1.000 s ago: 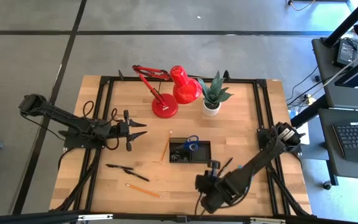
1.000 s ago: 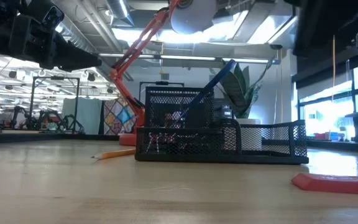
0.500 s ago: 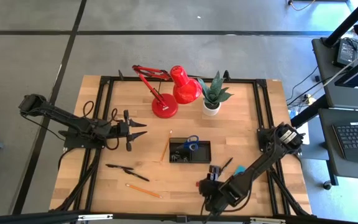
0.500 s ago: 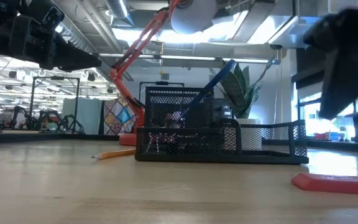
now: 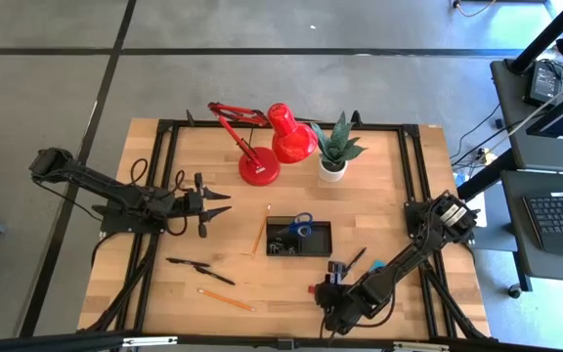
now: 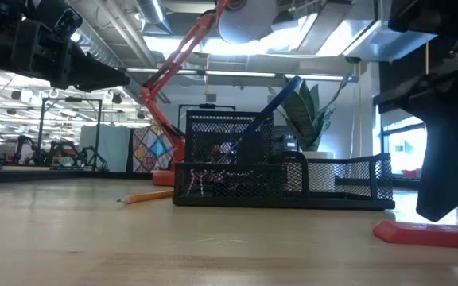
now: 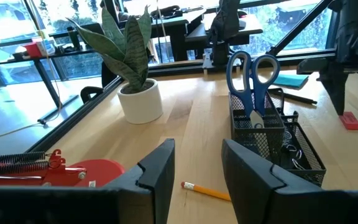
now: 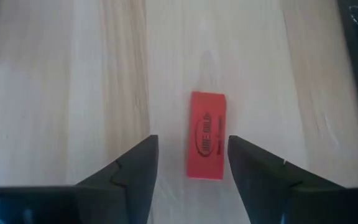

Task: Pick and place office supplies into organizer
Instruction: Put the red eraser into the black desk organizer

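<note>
High view: organizer mid surface, holds 1 pr blue scissors + small dark bits, unclear what. Loose: 1 pencil just left of organizer, 1 pencil near front edge, 2 black pens, 1 pen right of organizer, blue pad next to it. Right tool low at front, arm stretched fwd over surface. Left tool hovers left side, arm extended.

Low view: mesh organizer, scissors handle upright inside; red eraser on surface, right tool finger just above.

Left wrist: left tool open, empty.

Right wrist: right tool open, fingers either side of eraser, not gripping.
</note>
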`<state>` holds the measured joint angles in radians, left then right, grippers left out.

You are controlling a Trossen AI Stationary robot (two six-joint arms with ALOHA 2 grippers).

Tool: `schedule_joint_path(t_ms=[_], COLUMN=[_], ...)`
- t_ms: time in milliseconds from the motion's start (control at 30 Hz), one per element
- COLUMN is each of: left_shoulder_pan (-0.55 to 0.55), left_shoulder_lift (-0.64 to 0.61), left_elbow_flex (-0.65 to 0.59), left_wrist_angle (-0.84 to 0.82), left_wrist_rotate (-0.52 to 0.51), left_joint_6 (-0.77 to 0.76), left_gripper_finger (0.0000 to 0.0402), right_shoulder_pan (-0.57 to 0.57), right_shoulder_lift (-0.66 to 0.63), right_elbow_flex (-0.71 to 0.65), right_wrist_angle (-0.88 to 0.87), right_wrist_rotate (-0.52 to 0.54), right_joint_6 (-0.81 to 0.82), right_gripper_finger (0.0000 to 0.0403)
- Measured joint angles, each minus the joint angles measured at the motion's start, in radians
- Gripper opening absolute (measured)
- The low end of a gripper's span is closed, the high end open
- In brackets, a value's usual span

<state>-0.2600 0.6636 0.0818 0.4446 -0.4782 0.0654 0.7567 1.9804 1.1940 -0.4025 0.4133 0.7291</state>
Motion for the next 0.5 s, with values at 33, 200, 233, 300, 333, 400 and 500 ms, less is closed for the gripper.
schedule_joint_path(t_ms=[33, 200, 233, 300, 333, 400, 500], left_shoulder_pan=[0.000, 0.000, 0.000, 0.000, 0.000, 0.000, 0.000], left_shoulder_lift=[0.000, 0.000, 0.000, 0.000, 0.000, 0.000, 0.000], left_elbow_flex=[0.000, 0.000, 0.000, 0.000, 0.000, 0.000, 0.000], left_wrist_angle=[0.000, 0.000, 0.000, 0.000, 0.000, 0.000, 0.000], left_wrist_rotate=[0.000, 0.000, 0.000, 0.000, 0.000, 0.000, 0.000], left_joint_6=[0.000, 0.000, 0.000, 0.000, 0.000, 0.000, 0.000], left_gripper_finger=[0.0127, 0.0127, 0.0127, 0.0127, 0.0127, 0.0127, 0.0127], right_shoulder_pan=[0.000, -0.005, -0.007, -0.011, -0.012, -0.014, -0.018], right_shoulder_lift=[0.000, -0.002, -0.004, -0.005, -0.005, -0.005, -0.005], right_elbow_flex=[-0.005, -0.033, -0.040, -0.052, -0.053, -0.053, -0.053], right_wrist_angle=[-0.001, 0.012, 0.017, 0.031, 0.032, 0.033, 0.035], right_wrist_rotate=[0.000, 0.002, 0.001, 0.000, -0.001, -0.001, -0.001], right_joint_6=[0.004, 0.036, 0.046, 0.052, 0.052, 0.047, 0.044], right_gripper_finger=[0.0196, 0.0196, 0.0196, 0.0193, 0.0191, 0.0182, 0.0166])
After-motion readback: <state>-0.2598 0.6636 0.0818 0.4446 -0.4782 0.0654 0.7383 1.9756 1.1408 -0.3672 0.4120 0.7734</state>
